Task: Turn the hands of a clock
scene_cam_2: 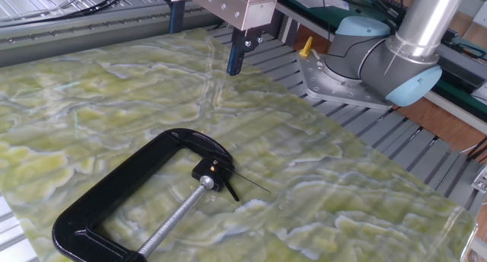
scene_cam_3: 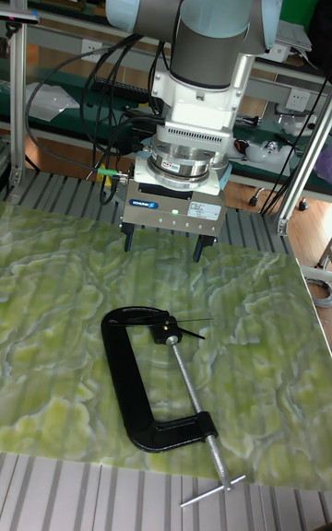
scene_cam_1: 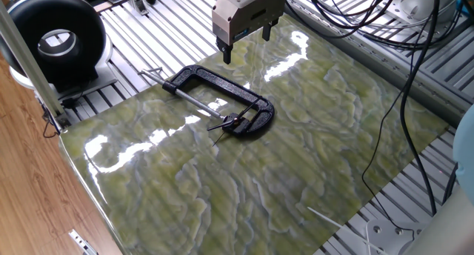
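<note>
End effector (scene_cam_3: 161, 248) is hanging open and empty above the worktop (scene_cam_1: 296, 151), well apart from the clock (scene_cam_2: 213, 170) gripped by the C-clamp (scene_cam_3: 114, 374); advisably descending beside the hands (scene_cam_2: 232, 190), clearing the clamp frame

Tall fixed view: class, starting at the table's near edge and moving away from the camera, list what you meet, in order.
Clamp's crossbar handle → clamp's screw → clock hands → gripper, jaws open → robot arm.
</note>
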